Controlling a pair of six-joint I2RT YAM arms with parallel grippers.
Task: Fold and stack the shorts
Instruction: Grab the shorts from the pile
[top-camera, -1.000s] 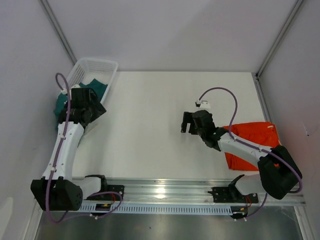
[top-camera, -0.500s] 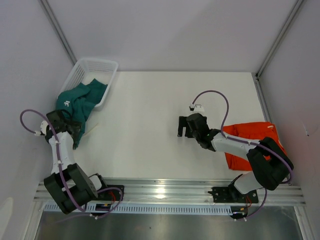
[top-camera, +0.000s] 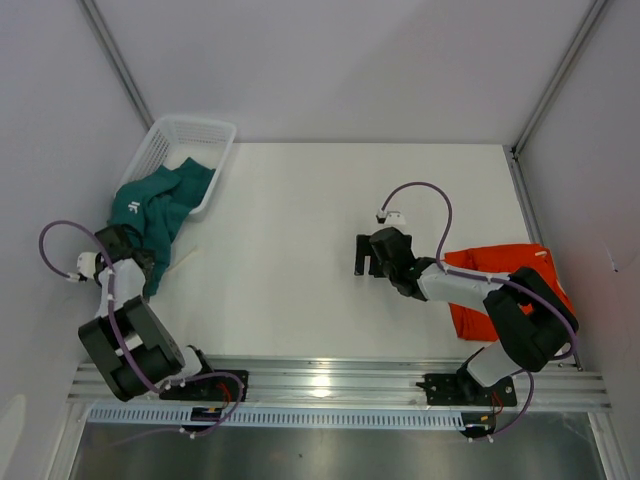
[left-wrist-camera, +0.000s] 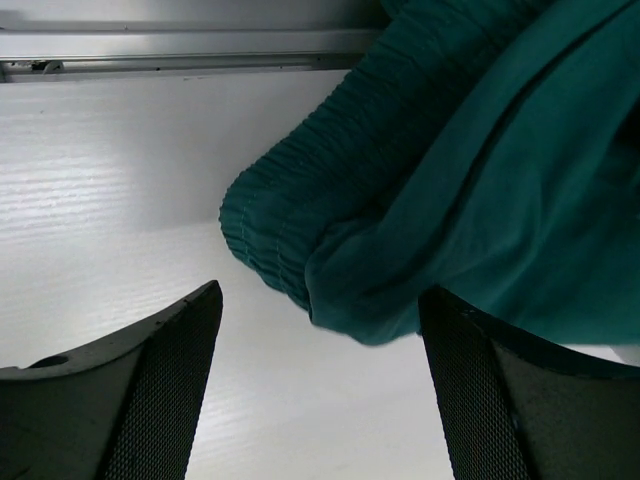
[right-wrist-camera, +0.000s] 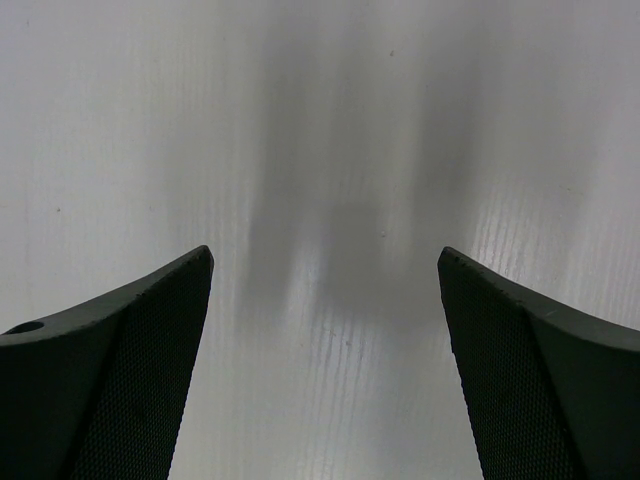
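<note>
- Step, as I judge it: getting the teal shorts (top-camera: 158, 212) out to fold. The orange shorts (top-camera: 505, 290) lie flat at 4 o'clock on the counter (top-camera: 300, 200) and look done, partly under the right arm.
- Teal shorts hang half out of the basket (top-camera: 205, 130) at 10 o'clock, spilling toward 7 o'clock onto the counter edge, bunched.
- Left hand (left-wrist-camera: 320, 292) is wide open with nothing clamped. The teal waistband sits just ahead of and between its fingers.
- Right hand (right-wrist-camera: 325, 255) is wide open and empty, over bare counter near centre.
- Next move likely: close the left hand on the waistband, drag the shorts clear toward centre, and spread them flat.
- In the way: the basket rim may snag the fabric, the basket may tip or slide, and the left arm is cramped at the 8 o'clock wall.
</note>
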